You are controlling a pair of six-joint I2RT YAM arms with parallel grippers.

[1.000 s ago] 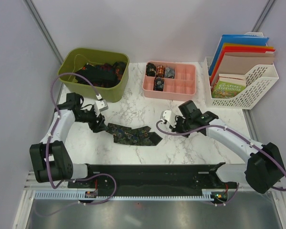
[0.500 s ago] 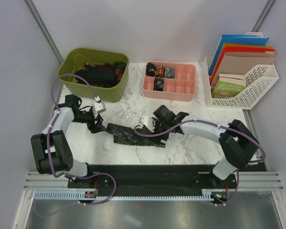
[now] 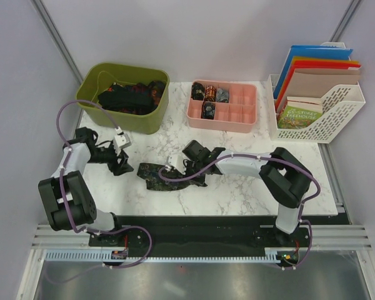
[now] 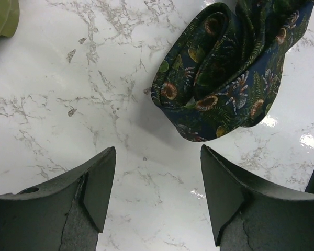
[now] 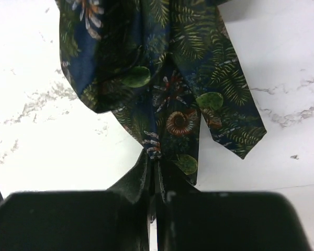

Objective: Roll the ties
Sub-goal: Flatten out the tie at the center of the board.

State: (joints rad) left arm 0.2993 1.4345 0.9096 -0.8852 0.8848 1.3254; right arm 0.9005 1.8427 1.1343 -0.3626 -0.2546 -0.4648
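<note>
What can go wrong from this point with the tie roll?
1. The right gripper pinches only a thin edge of the tie; fabric may slip out when pulled.
2. The left gripper stands open over the bare marble table beside the folded end, so nothing pins it; the loose folds could drag or unfold.

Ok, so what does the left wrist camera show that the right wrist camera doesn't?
Only the left wrist view: the left tool open above the marble table, stopping short of the tie, whose near end is bunched into folds, plus a corner of the green bin. Only the right wrist view: the right tool pinched shut on the tie's edge, and the pointed tip of the tie. Both: the same dark fern-patterned tie lying on the marble table.
</note>
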